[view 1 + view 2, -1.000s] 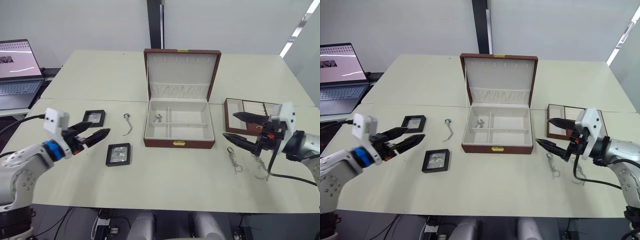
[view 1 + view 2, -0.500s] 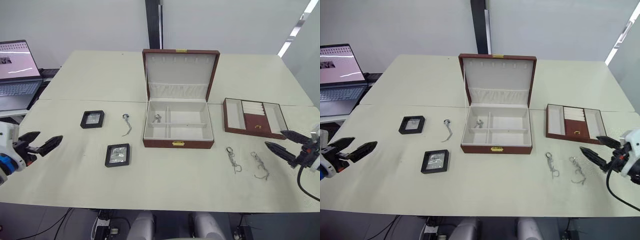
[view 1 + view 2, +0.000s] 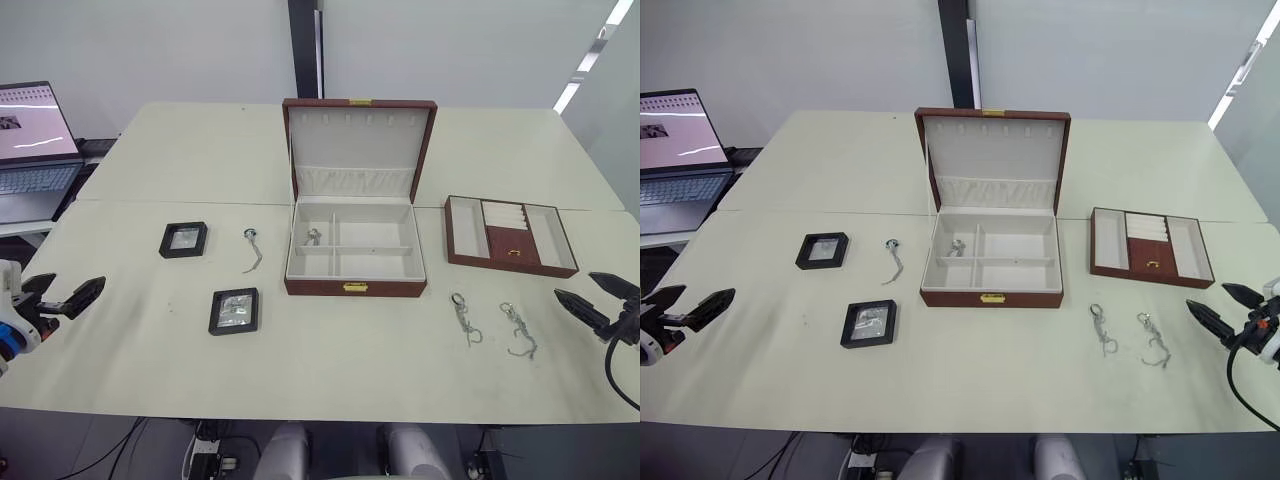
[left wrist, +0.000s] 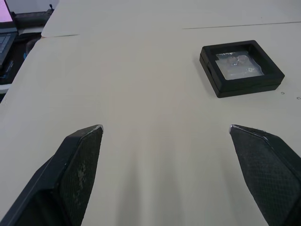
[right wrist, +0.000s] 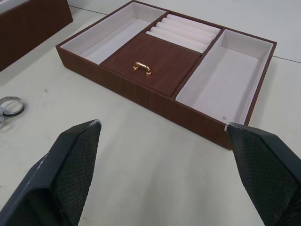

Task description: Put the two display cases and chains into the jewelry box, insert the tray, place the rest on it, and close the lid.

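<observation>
The open jewelry box [image 3: 355, 250] stands mid-table with its lid upright and a small silver piece [image 3: 313, 236] in one compartment. Left of it lie two black display cases [image 3: 184, 239] [image 3: 234, 310] and a chain [image 3: 252, 250]. The brown tray [image 3: 510, 235] sits right of the box, with two more chains [image 3: 465, 318] [image 3: 518, 330] in front of it. My left gripper [image 3: 78, 281] is open at the table's left edge, pointing at a display case [image 4: 242, 68]. My right gripper [image 3: 573, 284] is open at the right edge, facing the tray [image 5: 164, 66].
An open laptop [image 3: 35, 140] sits on a desk off the table's left side. A dark pillar [image 3: 303, 50] rises behind the box. A seam [image 3: 180, 201] crosses the table behind the cases.
Both arms have drawn back outward, the left from beside the display cases to the left edge, the right from beside the tray to the right edge. Both stay open.
</observation>
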### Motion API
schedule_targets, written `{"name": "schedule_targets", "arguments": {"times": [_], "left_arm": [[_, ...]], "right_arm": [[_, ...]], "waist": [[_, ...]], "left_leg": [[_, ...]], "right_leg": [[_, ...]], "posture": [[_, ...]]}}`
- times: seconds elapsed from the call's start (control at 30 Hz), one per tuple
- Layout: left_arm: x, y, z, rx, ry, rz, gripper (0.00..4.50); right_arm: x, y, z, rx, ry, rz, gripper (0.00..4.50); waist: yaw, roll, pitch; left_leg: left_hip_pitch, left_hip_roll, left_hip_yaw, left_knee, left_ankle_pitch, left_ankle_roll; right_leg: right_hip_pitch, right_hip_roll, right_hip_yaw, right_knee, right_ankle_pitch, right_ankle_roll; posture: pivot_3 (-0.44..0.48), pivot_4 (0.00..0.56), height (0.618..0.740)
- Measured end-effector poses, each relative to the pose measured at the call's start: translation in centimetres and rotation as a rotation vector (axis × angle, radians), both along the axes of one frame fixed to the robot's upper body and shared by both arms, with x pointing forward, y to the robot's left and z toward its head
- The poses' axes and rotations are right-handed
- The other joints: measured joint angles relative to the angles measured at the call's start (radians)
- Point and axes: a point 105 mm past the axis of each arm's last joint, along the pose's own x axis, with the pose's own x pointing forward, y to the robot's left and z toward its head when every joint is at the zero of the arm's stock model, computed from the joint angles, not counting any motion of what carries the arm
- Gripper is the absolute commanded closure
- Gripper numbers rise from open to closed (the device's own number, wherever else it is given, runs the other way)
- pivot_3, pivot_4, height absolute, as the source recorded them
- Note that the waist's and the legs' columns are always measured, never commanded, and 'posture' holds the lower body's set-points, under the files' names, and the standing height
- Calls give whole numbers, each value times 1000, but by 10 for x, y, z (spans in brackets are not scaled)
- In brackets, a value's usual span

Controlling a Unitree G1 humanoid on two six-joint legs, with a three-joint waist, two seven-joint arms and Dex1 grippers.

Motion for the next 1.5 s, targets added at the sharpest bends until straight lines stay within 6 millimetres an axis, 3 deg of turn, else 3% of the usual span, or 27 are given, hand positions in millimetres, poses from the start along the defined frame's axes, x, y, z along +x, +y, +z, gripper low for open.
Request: {"name": "schedule_targets", "arguments": {"times": [0.23, 0.33, 0.43, 0.53, 0.67, 0.9, 1.1, 1.5], "left_arm": [[5, -4, 4, 22, -21, -21, 30], [12, -11, 5, 53, -29, -57, 30], [24, -27, 0, 66, -21, -121, 30], [38, -47, -2, 97, -5, -229, 30], [56, -66, 4, 205, 37, -388, 30], [80, -87, 6, 342, 152, -602, 30], [96, -92, 3, 432, 273, -695, 30], [99, -82, -16, 503, 429, -694, 30]], "right_arm": [[1, 0, 0, 3, -4, 3, 0], [4, 10, 7, 0, -21, 43, 0], [13, 45, 24, 24, -69, 170, 0], [18, 97, 48, 45, -114, 357, 0], [6, 168, 86, 57, -197, 635, 0], [-12, 224, 107, 88, -219, 848, 0], [-21, 243, 105, 67, -205, 928, 0], [-17, 242, 90, 39, -181, 887, 0]], "waist": [[0, 0, 0], [0, 1, 0], [-1, 3, -1], [-3, 3, -1], [0, 3, -1], [4, 3, -1], [-3, 3, -1], [-24, 2, -1]], "left_leg": [[0, 0, 0, 0, 0, 0], [0, 0, 0, 0, 0, 0], [0, 0, 0, 0, 0, 0], [0, 0, -1, 0, 0, 0], [-1, -1, -3, 1, 0, 0], [-3, -6, -6, 2, 0, 0], [-3, -5, -6, 2, 0, 0], [-3, -5, -6, 3, 0, 0]], "right_leg": [[0, 0, 0, 0, 0, 0], [0, 0, 0, 0, 0, 0], [0, 0, 0, 1, 0, 0], [0, 1, -1, 1, 0, 0], [0, 1, -3, 0, 0, 0], [0, 1, -5, 0, 0, 0], [-1, 2, -6, 1, 0, 0], [-2, 2, -6, 6, 0, 0]], "posture": [[0, 150, 740], [0, 150, 740], [0, 150, 740], [0, 150, 740], [0, 150, 740], [0, 150, 740], [0, 150, 740], [0, 150, 740]]}}
